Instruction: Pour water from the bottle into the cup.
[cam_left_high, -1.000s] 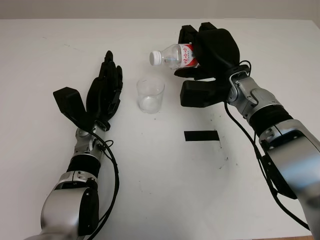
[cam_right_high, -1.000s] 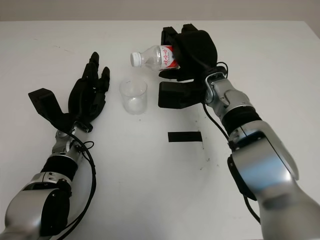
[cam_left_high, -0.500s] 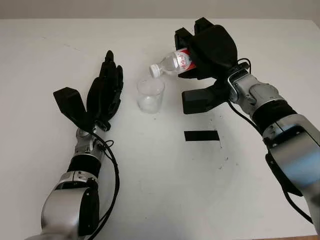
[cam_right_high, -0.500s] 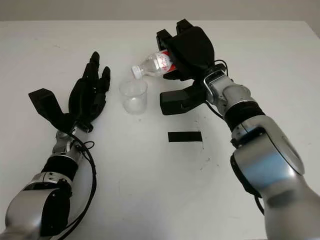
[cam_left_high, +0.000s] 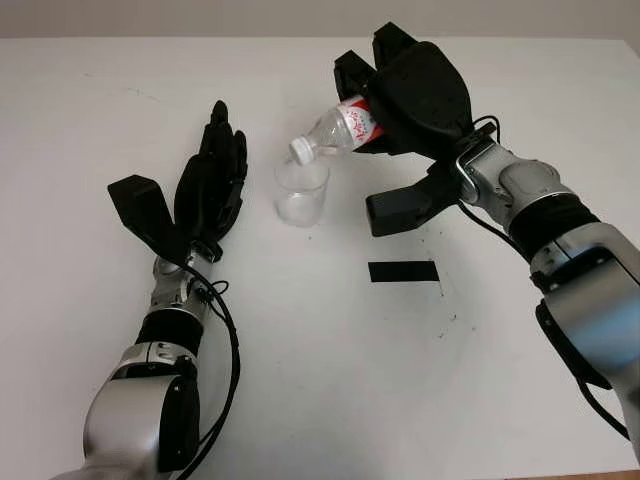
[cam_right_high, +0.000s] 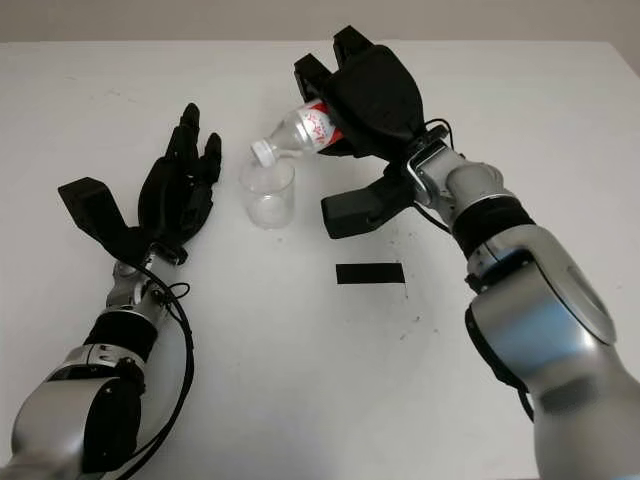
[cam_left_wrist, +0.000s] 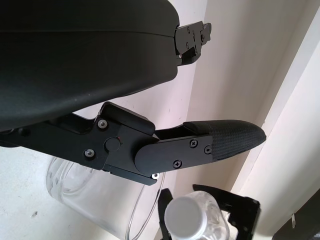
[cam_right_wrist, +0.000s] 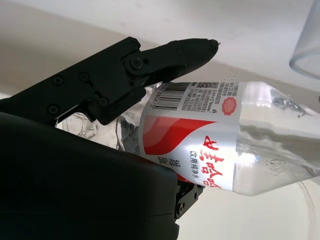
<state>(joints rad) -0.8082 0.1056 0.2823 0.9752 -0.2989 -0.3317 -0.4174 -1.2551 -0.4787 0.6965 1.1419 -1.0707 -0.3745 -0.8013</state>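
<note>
Head view, table (cam_left_high: 300, 380): white, with the scene laid out across its far half.
Head view, right hand (cam_left_high: 415, 90): raised above the table at about 1 o'clock from the centre, fingers wrapped round a water bottle (cam_left_high: 335, 130) with a red-and-white label.
Head view, bottle: tilted neck-down toward 8 o'clock; its white cap (cam_left_high: 299, 151) is on and hangs just above the cup's rim at the rim's 12 o'clock side.
Head view, cup (cam_left_high: 300, 190): clear plastic, upright on the table, between the two hands.
Head view, left hand (cam_left_high: 210, 190): open, holding nothing, just beside the cup at its 9 o'clock.
Head view, black tape strip (cam_left_high: 403, 271): flat on the table at 4 o'clock from the cup, well apart from it.
Left wrist view, left hand (cam_left_wrist: 150, 145): black shell and one finger (cam_left_wrist: 225, 140) stretched out with nothing in the grasp.
Left wrist view, cup (cam_left_wrist: 95, 200): clear wall seen past the finger, with the bottle's white cap (cam_left_wrist: 187, 217) close by it.
Right wrist view, right hand (cam_right_wrist: 125, 120): closed on the bottle (cam_right_wrist: 225, 145), one finger (cam_right_wrist: 150, 62) across the barcode side of the label.
Right wrist view, cup (cam_right_wrist: 307, 50): a curve of its clear rim beyond the bottle's shoulder.
</note>
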